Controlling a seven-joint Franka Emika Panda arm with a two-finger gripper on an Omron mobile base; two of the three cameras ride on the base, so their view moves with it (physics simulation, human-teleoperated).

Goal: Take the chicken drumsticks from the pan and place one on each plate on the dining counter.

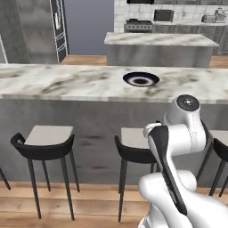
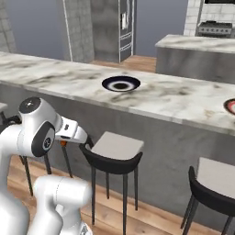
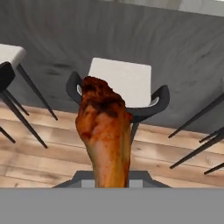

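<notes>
**Drumstick in the grip, arm low before the dining counter**

We see a chicken drumstick standing up from the bottom of the hand view, its thick browned end uppermost and its narrow end down between the fingers. The gripper is closed tight on it; the fingertips themselves show on either side of the narrow end, so we can tell that they press there. Behind the drumstick, in the same view, is a stool with a pale seat and a dark curved back, standing on the wooden floor against the grey panel of the dining counter.

In the right base view a small orange spot of the drumstick shows just under the white wrist, below the level of the counter top. On the marble top lies one plate, dark-rimmed with a pale ring around a dark centre. A second plate sits at the right edge of the right base view, well apart from the first. Both plates look bare.
</notes>
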